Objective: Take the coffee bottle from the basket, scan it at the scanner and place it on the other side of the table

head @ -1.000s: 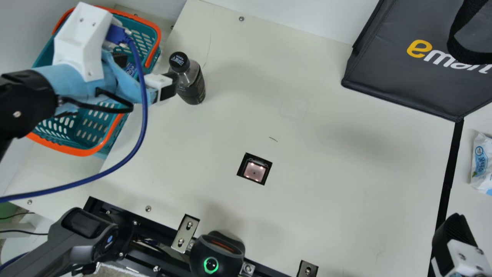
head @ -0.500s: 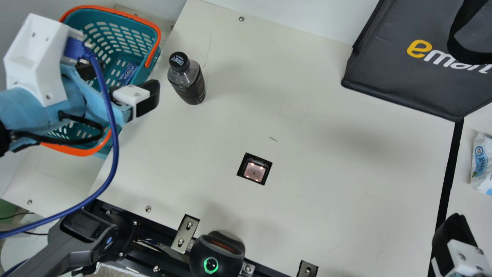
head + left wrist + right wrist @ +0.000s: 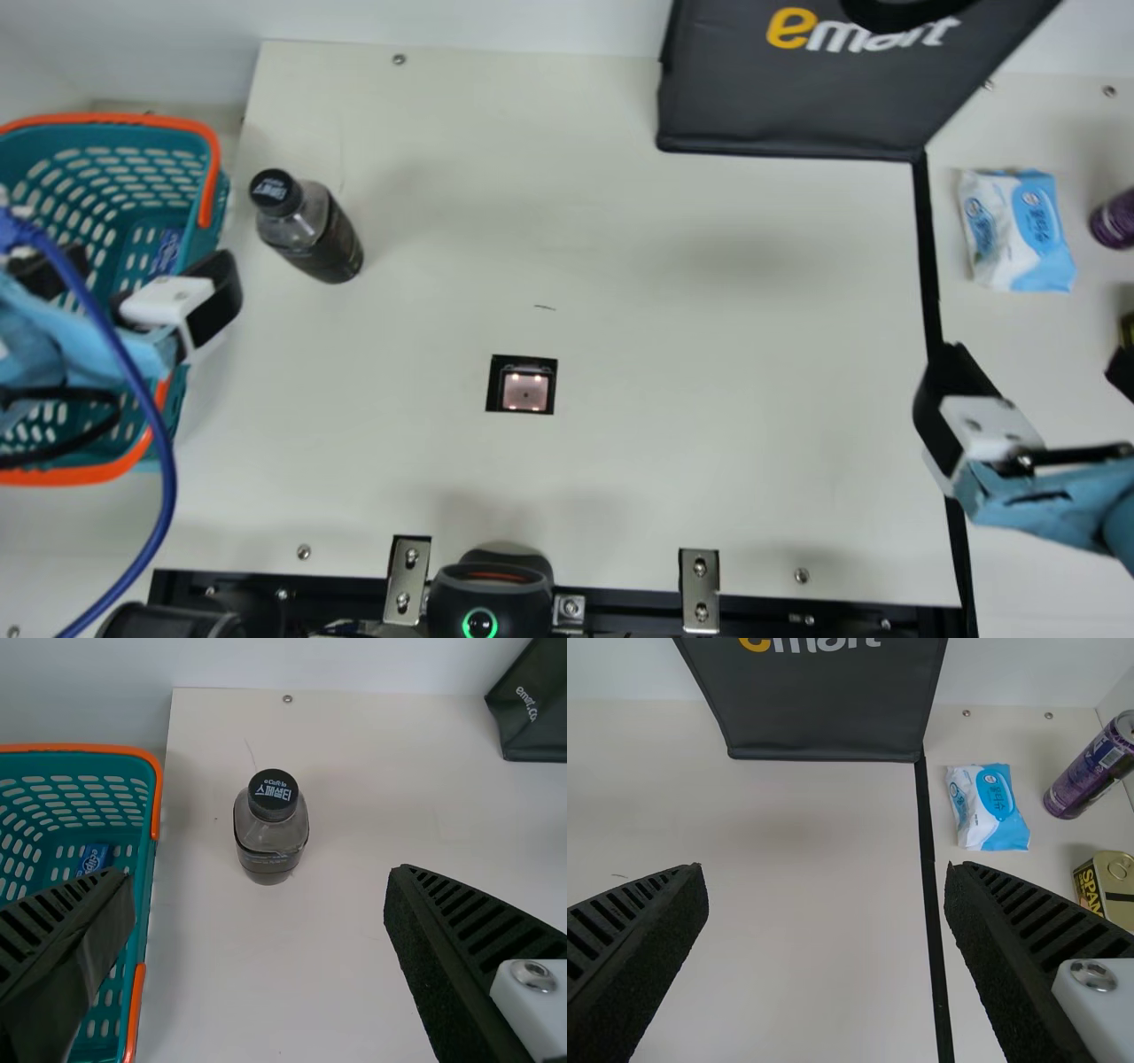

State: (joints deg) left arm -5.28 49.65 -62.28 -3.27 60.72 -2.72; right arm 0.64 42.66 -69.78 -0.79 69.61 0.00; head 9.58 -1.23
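Coffee bottle (image 3: 314, 232) near the tabletop (image 3: 709, 354)'s far-left corner could topple if your left gripper (image 3: 261, 872), spread like the right gripper (image 3: 826, 866), closes off-centre.

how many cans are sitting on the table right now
2. A purple can stands right of the blue-and-white packet, and a yellow tin is nearer me. The right arm may hide others.

We're high in the main view, looking steeply down across the table toward the dark grey fabric bag's (image 3: 780, 97) side. Now our left wrist view, closer in, angles down left of the bag, sharing the teal plastic basket (image 3: 168, 120) with main; our right wrist view, also closer, faces the bag, and main shares it.
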